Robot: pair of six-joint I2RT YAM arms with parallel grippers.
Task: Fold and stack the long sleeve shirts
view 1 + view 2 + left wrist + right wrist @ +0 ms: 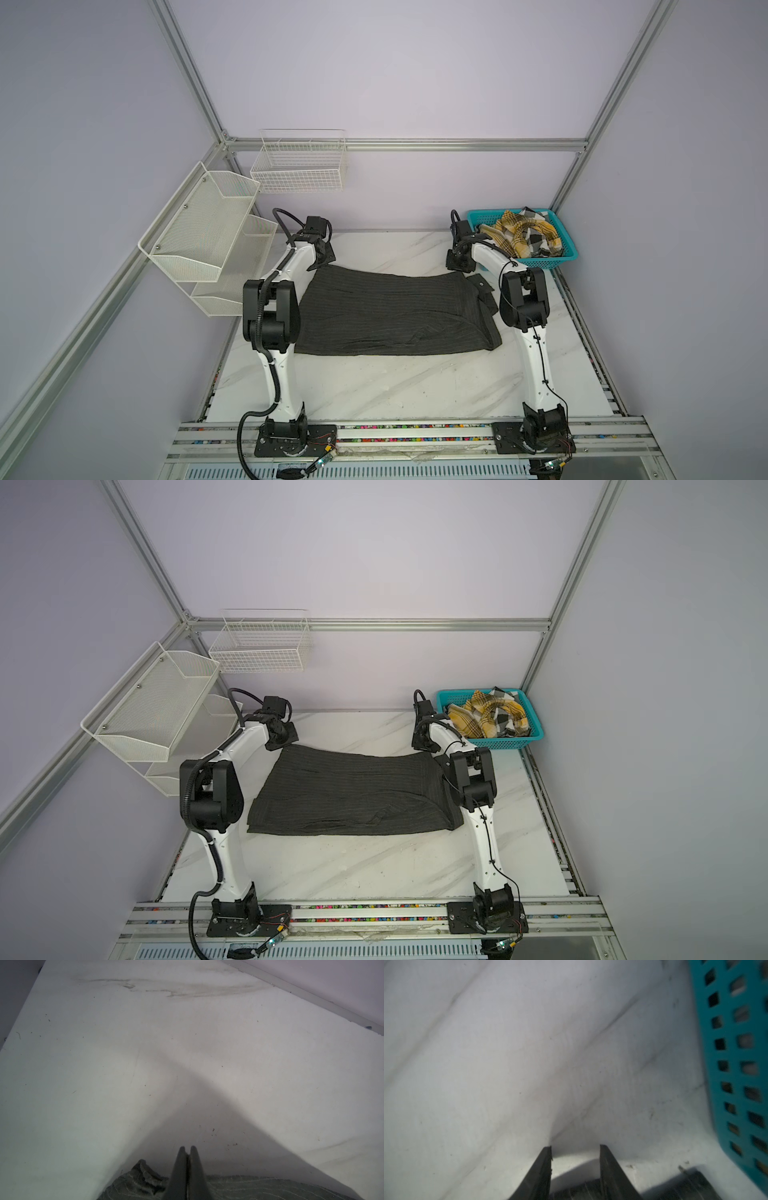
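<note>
The dark charcoal pinstriped shirt (386, 311) (353, 791) lies spread on the marble table, partly folded. My left gripper (322, 265) (284, 746) is at its far left corner. In the left wrist view the left gripper (187, 1148) is shut, with the striped cloth (249, 1188) bunched at the fingers. My right gripper (457, 267) (422, 747) stands at the far right corner. The right gripper (575, 1147) is open, with dark cloth (581, 1190) low between its fingers. The yellow, black and white plaid shirt (523, 237) (490, 717) lies crumpled in the teal basket (548, 261) (511, 742).
The teal basket (733, 1064) stands close beside the right gripper at the table's far right corner. A white mesh shelf rack (208, 232) and a white wire basket (299, 166) hang on the walls at the left. Bare marble table (374, 386) lies in front of the shirt.
</note>
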